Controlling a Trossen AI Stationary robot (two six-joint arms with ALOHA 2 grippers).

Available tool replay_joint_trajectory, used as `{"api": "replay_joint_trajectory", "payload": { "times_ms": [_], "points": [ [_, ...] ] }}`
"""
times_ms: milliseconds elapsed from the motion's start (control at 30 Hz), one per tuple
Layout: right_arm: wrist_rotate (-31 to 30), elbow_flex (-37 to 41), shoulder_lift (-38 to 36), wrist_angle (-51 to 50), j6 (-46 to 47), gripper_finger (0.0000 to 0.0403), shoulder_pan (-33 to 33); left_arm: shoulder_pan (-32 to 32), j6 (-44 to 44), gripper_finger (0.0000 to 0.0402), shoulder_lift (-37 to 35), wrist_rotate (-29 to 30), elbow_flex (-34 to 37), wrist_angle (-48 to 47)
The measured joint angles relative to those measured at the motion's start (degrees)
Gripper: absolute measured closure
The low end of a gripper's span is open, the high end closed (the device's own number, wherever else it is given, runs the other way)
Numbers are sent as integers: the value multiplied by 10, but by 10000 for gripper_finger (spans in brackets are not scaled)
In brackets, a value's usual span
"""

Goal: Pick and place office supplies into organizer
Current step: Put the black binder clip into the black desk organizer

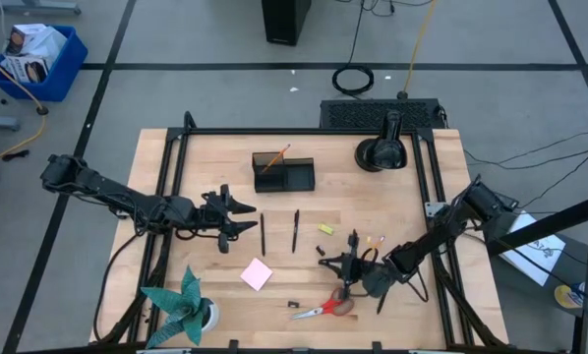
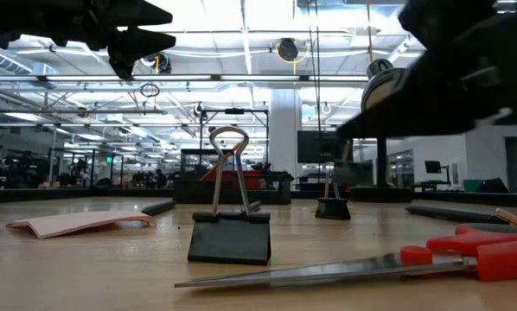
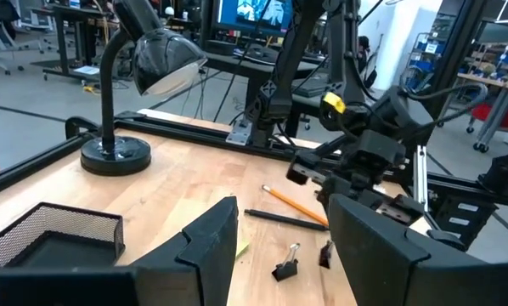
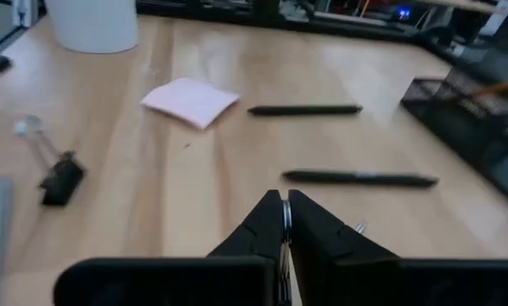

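My right gripper [image 4: 285, 219] has pinched shut, seemingly on a small binder clip's wire handle; my left gripper [image 1: 237, 215] hangs half-open, empty. The clip should be light and stiff but slippery; I'd grip the black body.

Grey floor [image 1: 176, 39] with black lines, blue bin [image 1: 36, 61]

The black mesh organizer [image 1: 284, 174] sits upper centre of the high view, an orange pencil [image 1: 277, 156] leaning in its taller section. Two black pens [image 1: 263, 234] [image 1: 296, 230] lie parallel below it. A pink sticky-note pad [image 1: 257, 274] lies flat lower centre; red-handled scissors [image 1: 325, 309] lie near the bottom edge, a small black binder clip [image 1: 293, 305] just left of them.
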State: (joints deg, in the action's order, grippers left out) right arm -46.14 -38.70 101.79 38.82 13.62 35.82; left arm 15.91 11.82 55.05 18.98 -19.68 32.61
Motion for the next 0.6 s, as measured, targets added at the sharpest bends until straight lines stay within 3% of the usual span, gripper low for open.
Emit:
{"api": "replay_joint_trajectory", "payload": {
  "times_ms": [167, 433, 600],
  "points": [
    [37, 0, -35, 1, -50, 399, -47, -2, 13, 211, 0, 3, 0, 11],
    [179, -6, -61, 60, -88, 398, -151, -2, -8, 211, 0, 4, 0, 16],
    [249, -38, -53, 47, -116, 398, -208, -2, -2, 211, 0, 4, 0, 16]
  ]
}}
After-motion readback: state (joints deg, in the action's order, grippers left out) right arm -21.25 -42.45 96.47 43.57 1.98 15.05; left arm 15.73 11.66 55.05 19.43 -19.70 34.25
